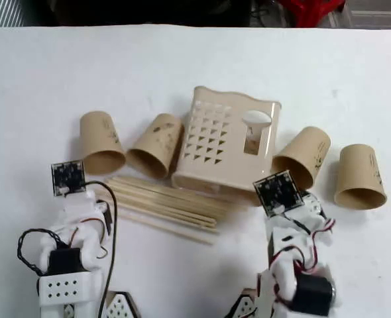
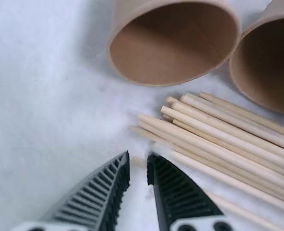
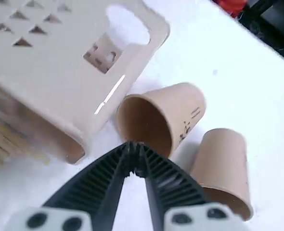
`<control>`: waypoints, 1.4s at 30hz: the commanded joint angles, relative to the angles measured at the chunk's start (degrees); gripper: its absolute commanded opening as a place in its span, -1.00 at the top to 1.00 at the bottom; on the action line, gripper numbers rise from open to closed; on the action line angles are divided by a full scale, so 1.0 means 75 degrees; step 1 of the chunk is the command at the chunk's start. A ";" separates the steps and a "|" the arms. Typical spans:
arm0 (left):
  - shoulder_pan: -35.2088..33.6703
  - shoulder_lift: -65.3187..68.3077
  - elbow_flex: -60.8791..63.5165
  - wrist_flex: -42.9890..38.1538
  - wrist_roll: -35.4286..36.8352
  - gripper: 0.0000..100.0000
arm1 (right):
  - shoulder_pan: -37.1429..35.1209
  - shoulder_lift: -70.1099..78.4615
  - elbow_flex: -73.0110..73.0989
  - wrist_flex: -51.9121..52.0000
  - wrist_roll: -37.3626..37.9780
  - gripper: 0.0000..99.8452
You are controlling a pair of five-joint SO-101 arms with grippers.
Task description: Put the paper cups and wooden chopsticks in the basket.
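A beige lattice basket (image 1: 225,142) lies on its side mid-table, showing its outer walls (image 3: 60,72). Two paper cups (image 1: 103,142) (image 1: 157,144) lie on their sides to its left and two more (image 1: 303,157) (image 1: 361,175) to its right, all with their mouths towards the arms. A bundle of wooden chopsticks (image 1: 162,202) lies in front of the basket, one end reaching under its near edge. My left gripper (image 2: 138,156) hovers at the chopsticks' (image 2: 219,139) left ends, open by a narrow gap. My right gripper (image 3: 135,147) is shut, just before the nearer right-hand cup's (image 3: 156,120) mouth.
White cloth covers the table (image 1: 195,66), with free room behind the basket up to the far edge. Both arm bases (image 1: 63,285) (image 1: 301,285) and a black cable loop (image 1: 30,248) sit at the near edge.
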 commanded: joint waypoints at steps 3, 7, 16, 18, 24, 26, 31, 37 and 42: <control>-0.0006 -0.0064 -0.0035 0.0035 0.0059 0.83 | -0.0147 0.1893 -0.1946 -0.0053 -0.0574 0.71; -0.0006 -0.0064 -0.0035 0.0035 0.0059 0.83 | -0.0522 0.4612 -0.3481 -0.0428 -0.1325 0.50; -0.0006 -0.0064 -0.0035 0.0035 0.0059 0.83 | -0.1506 1.0590 -0.7478 -0.0416 -0.2579 0.49; -0.0006 -0.0064 -0.0035 0.0035 0.0059 0.83 | -0.1483 1.1587 -0.8158 -0.0346 -0.2614 0.49; -0.0006 -0.0064 -0.0035 0.0035 0.0059 0.83 | -0.1436 1.3767 -0.9682 -0.0158 -0.2626 0.49; -0.0006 -0.0064 -0.0035 0.0035 0.0059 0.83 | -0.1354 1.4201 -1.0010 -0.0170 -0.2626 0.49; -0.0006 -0.0064 -0.0035 0.0035 0.0059 0.83 | -0.0990 1.4822 -1.0350 -0.0182 -0.2614 0.49; -0.0006 -0.0064 -0.0035 0.0035 0.0059 0.83 | -0.0897 1.5537 -1.0385 -0.0299 -0.2567 0.49; -0.0006 -0.0064 -0.0035 0.0035 0.0059 0.83 | -0.0862 1.6100 -1.0374 -0.0756 -0.2567 0.49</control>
